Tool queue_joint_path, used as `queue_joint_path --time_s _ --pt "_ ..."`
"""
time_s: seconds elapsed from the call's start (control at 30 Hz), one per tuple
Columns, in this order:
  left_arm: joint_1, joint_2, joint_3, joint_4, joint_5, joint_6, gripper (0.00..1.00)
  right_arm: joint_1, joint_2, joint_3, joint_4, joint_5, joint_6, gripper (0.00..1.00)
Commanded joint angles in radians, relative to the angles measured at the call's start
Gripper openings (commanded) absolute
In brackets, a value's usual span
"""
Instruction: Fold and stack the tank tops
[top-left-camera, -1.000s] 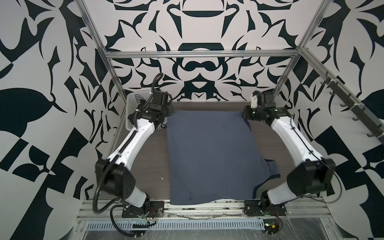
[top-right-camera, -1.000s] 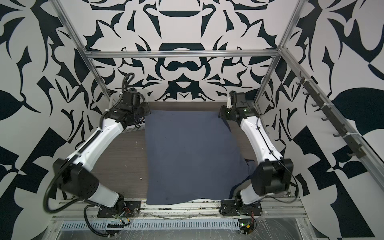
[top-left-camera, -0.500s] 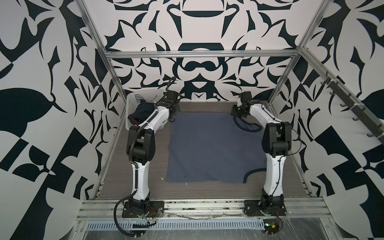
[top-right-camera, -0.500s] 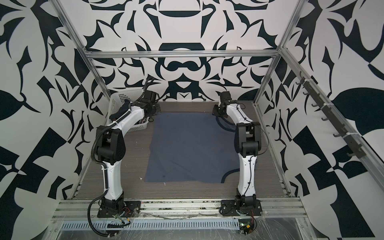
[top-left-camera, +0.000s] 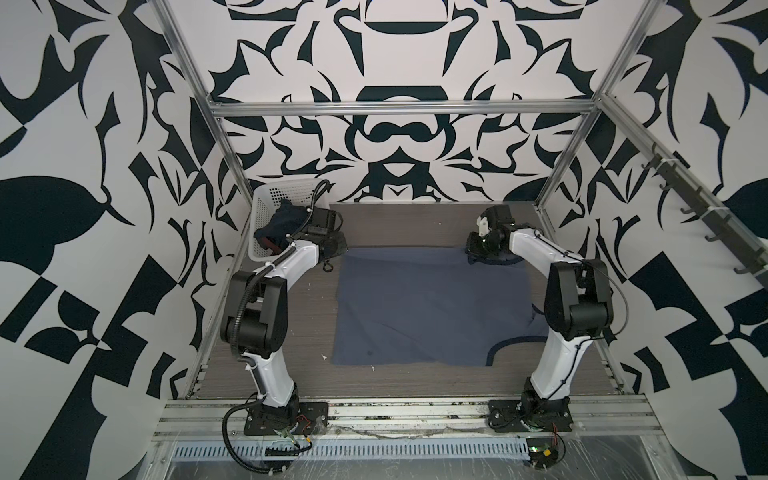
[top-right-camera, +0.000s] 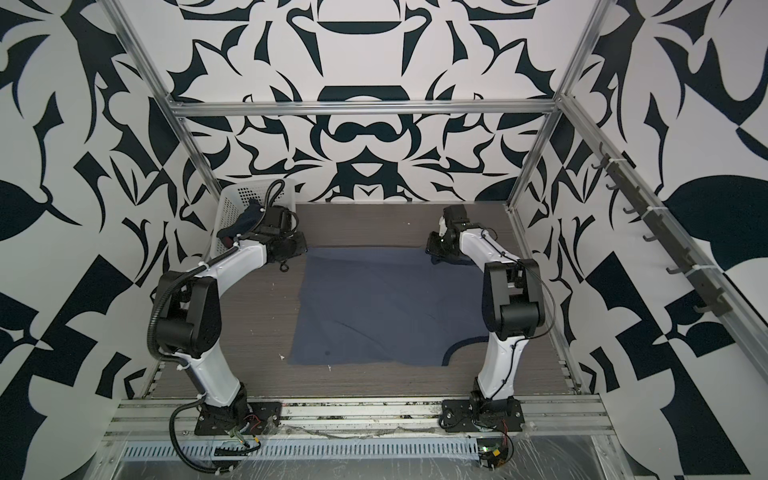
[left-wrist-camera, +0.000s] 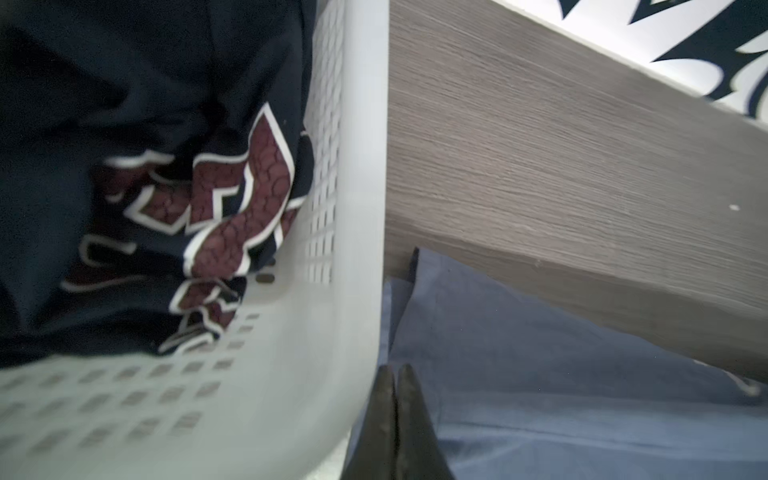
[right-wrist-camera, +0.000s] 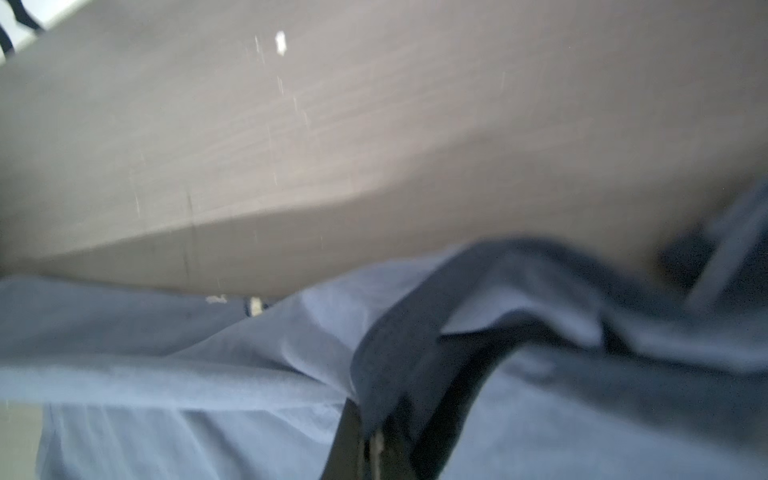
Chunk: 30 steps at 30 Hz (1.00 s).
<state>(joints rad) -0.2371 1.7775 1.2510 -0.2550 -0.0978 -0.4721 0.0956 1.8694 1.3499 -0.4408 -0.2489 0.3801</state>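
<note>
The slate-blue tank top (top-left-camera: 432, 307) (top-right-camera: 386, 307) lies spread flat on the wooden table, and a navy-trimmed armhole (top-left-camera: 503, 345) shows at its near right. My left gripper (top-left-camera: 340, 246) (left-wrist-camera: 392, 370) is shut at its far left corner, beside the basket, fingertips pressed together on the hem. At the far right corner my right gripper (top-left-camera: 471, 251) (right-wrist-camera: 374, 440) is shut on a bunched, navy-trimmed fold (right-wrist-camera: 436, 332) that drapes over its fingers. The navy tank top (top-left-camera: 279, 224) (left-wrist-camera: 124, 124), with red and white lettering, lies crumpled in the basket.
The white perforated basket (top-left-camera: 286, 191) (left-wrist-camera: 345, 208) stands at the table's far left corner, close against my left gripper. Bare wood (top-left-camera: 415, 224) runs behind the cloth to the patterned back wall. A hook rail (top-left-camera: 706, 216) lines the right wall. Both arm bases sit on the front rail.
A second ago both grippers held the slate-blue top lifted near the camera. They have carried it down and toward the back wall, and it now lies flat. Both stay shut.
</note>
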Motion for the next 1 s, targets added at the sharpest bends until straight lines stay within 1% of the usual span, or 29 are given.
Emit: queue_joint_path --time_s 0.0,0.13,0.23,0.3,0.33,0.47,0.53,0.6,0.67,0.7,0.73,0.83,0.87,0.97 --pt "0.009 -0.043 -0.067 0.076 0.049 -0.046 0.00 -0.003 -0.091 -0.113 0.077 -0.028 0.038 0.00" --pt "0.009 -0.072 -0.160 0.126 0.072 -0.090 0.00 -0.002 -0.172 -0.245 0.124 -0.033 0.061 0.00" --pt "0.006 -0.074 -0.194 0.135 0.100 -0.097 0.00 -0.003 -0.215 -0.316 0.150 -0.028 0.069 0.00" --pt "0.003 -0.086 -0.223 0.135 0.092 -0.112 0.00 -0.003 -0.227 -0.343 0.160 -0.042 0.083 0.00" --pt "0.002 -0.100 -0.245 0.136 0.070 -0.127 0.00 -0.003 -0.234 -0.360 0.168 -0.047 0.093 0.00" --pt "-0.002 -0.156 -0.334 0.150 -0.002 -0.201 0.00 -0.003 -0.256 -0.405 0.182 -0.074 0.119 0.14" --pt "-0.005 -0.162 -0.355 0.150 -0.003 -0.217 0.00 -0.004 -0.278 -0.416 0.168 -0.068 0.129 0.22" --pt "-0.010 -0.164 -0.362 0.134 -0.005 -0.224 0.16 -0.015 -0.309 -0.417 0.137 -0.054 0.131 0.31" --pt "-0.022 -0.186 -0.363 0.102 -0.037 -0.227 0.35 -0.035 -0.352 -0.411 0.093 -0.022 0.129 0.39" --pt "-0.031 -0.210 -0.364 0.091 -0.058 -0.224 0.41 -0.048 -0.370 -0.407 0.072 -0.006 0.128 0.42" --pt "-0.046 -0.240 -0.364 0.084 -0.088 -0.217 0.45 -0.063 -0.393 -0.402 0.054 0.013 0.126 0.44" --pt "-0.098 -0.306 -0.331 0.061 -0.143 -0.183 0.50 -0.112 -0.433 -0.378 0.026 0.041 0.129 0.46" --pt "-0.114 -0.309 -0.306 0.053 -0.140 -0.167 0.51 -0.127 -0.434 -0.363 0.019 0.055 0.130 0.46" --pt "-0.153 -0.249 -0.218 0.051 -0.060 -0.135 0.52 -0.156 -0.395 -0.294 -0.002 0.113 0.145 0.46"
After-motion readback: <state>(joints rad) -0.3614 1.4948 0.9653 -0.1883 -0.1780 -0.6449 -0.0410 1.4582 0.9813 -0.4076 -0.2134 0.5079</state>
